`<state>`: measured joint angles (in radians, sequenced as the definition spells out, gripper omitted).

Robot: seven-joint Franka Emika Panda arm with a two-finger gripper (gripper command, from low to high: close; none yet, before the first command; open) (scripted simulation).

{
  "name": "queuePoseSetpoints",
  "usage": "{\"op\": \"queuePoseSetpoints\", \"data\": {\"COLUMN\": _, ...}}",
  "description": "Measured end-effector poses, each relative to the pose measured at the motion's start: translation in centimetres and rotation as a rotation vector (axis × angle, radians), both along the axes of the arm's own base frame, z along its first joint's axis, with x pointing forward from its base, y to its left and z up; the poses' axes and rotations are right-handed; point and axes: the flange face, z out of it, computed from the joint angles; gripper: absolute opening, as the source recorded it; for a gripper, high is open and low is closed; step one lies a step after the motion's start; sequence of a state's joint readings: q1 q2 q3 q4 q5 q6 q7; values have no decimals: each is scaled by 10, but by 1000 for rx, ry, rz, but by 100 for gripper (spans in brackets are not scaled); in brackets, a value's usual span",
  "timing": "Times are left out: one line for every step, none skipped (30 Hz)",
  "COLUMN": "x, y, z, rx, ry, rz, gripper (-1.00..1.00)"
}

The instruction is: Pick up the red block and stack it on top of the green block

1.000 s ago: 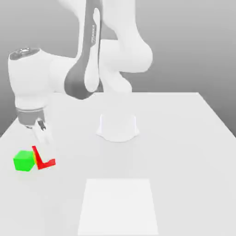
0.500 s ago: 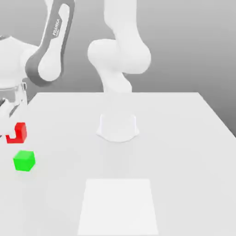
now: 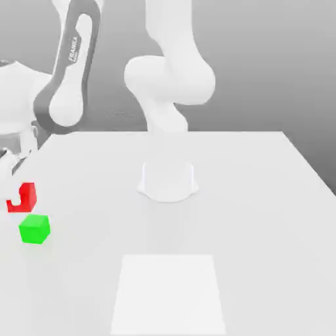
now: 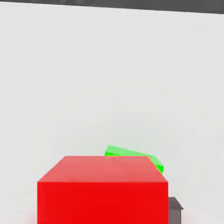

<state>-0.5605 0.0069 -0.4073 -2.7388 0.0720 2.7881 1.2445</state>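
A red block (image 3: 29, 197) is held at the exterior view's left edge, clamped between the 2 fingers of the end effector (image 3: 13, 190), which covers part of its face. The green block (image 3: 34, 230) rests on the table (image 3: 256, 216) near it, lower in the exterior view, with a strip of pale surface between the 2 in that view; the red block is not stacked on it. In the hand view, the red block looms large in front, overlapping part of the green block, whose top and a corner show beyond it. A small dark piece (image 4: 174, 210) appears beside the red block there. The arm (image 3: 65, 85), white with gray trim and marked "FRANKA," reaches over the table toward the exterior view's left, its base (image 3: 168, 182) standing near the middle. A white panel (image 3: 168, 295) lies closer to the camera.
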Motion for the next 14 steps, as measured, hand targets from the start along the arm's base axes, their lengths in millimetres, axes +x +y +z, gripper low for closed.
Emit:
{"op": "queuePoseSetpoints", "data": {"x": 0, "y": 0, "z": -3, "rx": 1, "ry": 1, "rz": 0, "gripper": -100}}
{"op": "queuePoseSetpoints", "data": {"x": 0, "y": 0, "z": -5, "rx": 3, "ry": 2, "rz": 0, "gripper": -100}}
{"op": "queuePoseSetpoints", "data": {"x": 0, "y": 1, "z": -8, "rx": 4, "ry": 3, "rz": 2, "gripper": -100}}
{"op": "queuePoseSetpoints", "data": {"x": 0, "y": 1, "z": -11, "rx": 6, "ry": 5, "rz": 2, "gripper": -100}}
{"op": "queuePoseSetpoints", "data": {"x": 0, "y": 2, "z": -14, "rx": 7, "ry": 7, "rz": 3, "gripper": -100}}
{"op": "queuePoseSetpoints", "data": {"x": 0, "y": 2, "z": -17, "rx": 9, "ry": 10, "rz": 3, "gripper": -100}}
{"op": "queuePoseSetpoints", "data": {"x": -1, "y": 3, "z": -20, "rx": 11, "ry": 12, "rz": 3, "gripper": -100}}
{"op": "queuePoseSetpoints", "data": {"x": -1, "y": 3, "z": -23, "rx": 12, "ry": 15, "rz": 4, "gripper": -100}}
{"op": "queuePoseSetpoints", "data": {"x": -2, "y": 4, "z": -27, "rx": 14, "ry": 19, "rz": 4, "gripper": -100}}
{"op": "queuePoseSetpoints", "data": {"x": -2, "y": 4, "z": -30, "rx": 16, "ry": 23, "rz": 4, "gripper": -100}}
{"op": "queuePoseSetpoints", "data": {"x": -3, "y": 5, "z": -33, "rx": 17, "ry": 27, "rz": 5, "gripper": -100}}
{"op": "queuePoseSetpoints", "data": {"x": -3, "y": 5, "z": -37, "rx": 19, "ry": 31, "rz": 6, "gripper": -100}}
{"op": "queuePoseSetpoints", "data": {"x": -4, "y": 6, "z": -40, "rx": 20, "ry": 35, "rz": 7, "gripper": -100}}
{"op": "queuePoseSetpoints", "data": {"x": -4, "y": 6, "z": -43, "rx": 21, "ry": 39, "rz": 7, "gripper": 100}}
